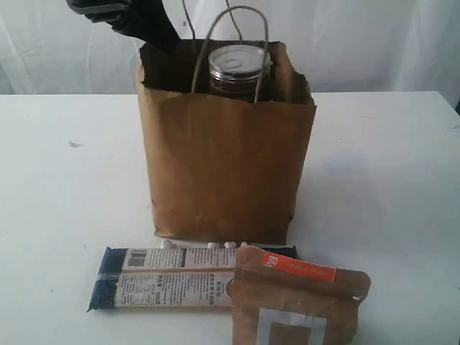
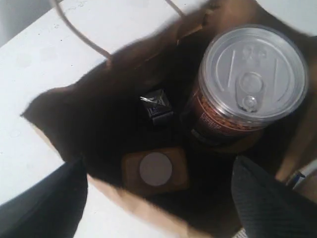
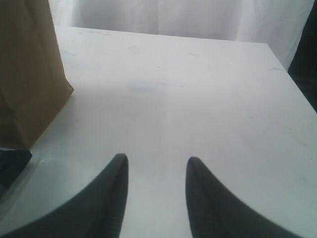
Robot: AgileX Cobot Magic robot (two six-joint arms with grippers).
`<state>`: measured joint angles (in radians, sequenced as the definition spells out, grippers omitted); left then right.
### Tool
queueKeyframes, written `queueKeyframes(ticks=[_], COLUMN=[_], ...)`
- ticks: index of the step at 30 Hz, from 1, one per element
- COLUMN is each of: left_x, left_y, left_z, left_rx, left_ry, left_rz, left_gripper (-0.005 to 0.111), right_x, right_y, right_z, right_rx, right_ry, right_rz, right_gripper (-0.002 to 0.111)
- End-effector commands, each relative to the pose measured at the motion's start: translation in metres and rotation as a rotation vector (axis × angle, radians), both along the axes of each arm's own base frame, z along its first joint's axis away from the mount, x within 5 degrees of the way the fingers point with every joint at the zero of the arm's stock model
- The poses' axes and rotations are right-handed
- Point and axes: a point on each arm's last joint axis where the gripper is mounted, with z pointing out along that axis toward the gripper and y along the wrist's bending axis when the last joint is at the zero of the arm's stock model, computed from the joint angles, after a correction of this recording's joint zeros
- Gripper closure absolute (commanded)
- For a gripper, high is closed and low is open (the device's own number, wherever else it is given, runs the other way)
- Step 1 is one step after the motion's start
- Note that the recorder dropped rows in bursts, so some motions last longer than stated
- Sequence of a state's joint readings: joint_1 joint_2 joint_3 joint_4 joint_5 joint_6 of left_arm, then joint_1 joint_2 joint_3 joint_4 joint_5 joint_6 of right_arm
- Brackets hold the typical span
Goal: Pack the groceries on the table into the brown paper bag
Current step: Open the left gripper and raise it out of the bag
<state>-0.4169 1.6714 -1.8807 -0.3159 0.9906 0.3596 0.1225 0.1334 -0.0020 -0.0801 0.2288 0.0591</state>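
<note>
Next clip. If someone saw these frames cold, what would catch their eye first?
The brown paper bag stands in the middle of the white table, with a can with silver pull-tab lid poking above its ragged top edge. In front of the bag, a long dark-blue packet and a brown pouch with orange strip lie unpacked on the table. The left wrist view looks down into the bag, where a small carton sits deep inside.

I see the can [image 1: 239, 70] and handle loops [image 1: 241, 8] crowding the right of the bag [image 1: 223, 165] mouth; its left is open. Packet [image 1: 162, 279] and pouch [image 1: 295, 302] block the lower frame; the table [image 1: 388, 180] at right lies free.
</note>
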Motion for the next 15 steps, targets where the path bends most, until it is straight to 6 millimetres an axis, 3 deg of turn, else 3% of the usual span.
queueKeyframes(ticks=[1,9,12,15], left_x=[-0.009,-0.026,-0.029,-0.034], left_y=[0.001,0.013,0.025,0.036], left_z=[0.007,0.020,0.020,0.020], left_rx=[-0.001,0.035,0.127,0.206], left_ry=[0.005,0.014,0.025,0.050], left_rz=[-0.022,0.011,0.090,0.158], left_gripper=[0.026,0.030,0.044,0.068], right_x=[0.000,0.000,0.000,0.000], right_y=[0.000,0.000,0.000,0.000], right_z=[0.000,0.000,0.000,0.000], right_rx=[0.007,0.007,0.007,0.008], right_ry=[-0.007,-0.007,-0.007,-0.007], right_rz=[-0.003,-0.003,-0.003,-0.004], right_gripper=[0.072,0.072,0.072,0.072])
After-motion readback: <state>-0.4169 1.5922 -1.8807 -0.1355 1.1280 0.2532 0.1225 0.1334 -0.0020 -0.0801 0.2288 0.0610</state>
